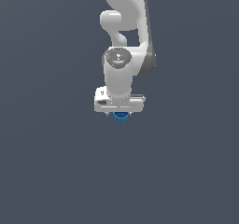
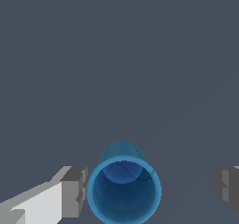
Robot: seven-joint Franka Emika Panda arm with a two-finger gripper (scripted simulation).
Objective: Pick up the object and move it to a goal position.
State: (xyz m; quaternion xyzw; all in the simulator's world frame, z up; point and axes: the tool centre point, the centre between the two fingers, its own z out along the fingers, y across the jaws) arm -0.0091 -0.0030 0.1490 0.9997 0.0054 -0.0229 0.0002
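Pincer (image 2: 151,190): spread wide, gripping nothing. In the wrist view one grey finger pad (image 2: 77,190) sat just beside the cup wall, touching or nearly so; the other stood well apart.
Blue cup (image 2: 123,190): stood upright between the fingers, open rim facing the wrist camera, hollow inside visible. Off centre in the gap, nearer one finger.
Handling, judged: small thin-walled cylinder, probably light and stiff. The smooth rounded wall could roll or slip out if pinched off centre.
Where to hold, judged: across the outer wall on opposite sides, below the rim, with the pincer recentred first so the near finger does not nudge it over.
Surface (image 2: 116,55): plain dark grey, featureless; no goal marker visible.
Exterior view: white hand hung straight down over the cup (image 1: 121,117), only its blue lower part showing beneath the pincer (image 1: 120,115).
Arm (image 1: 122,41): white, rising behind.
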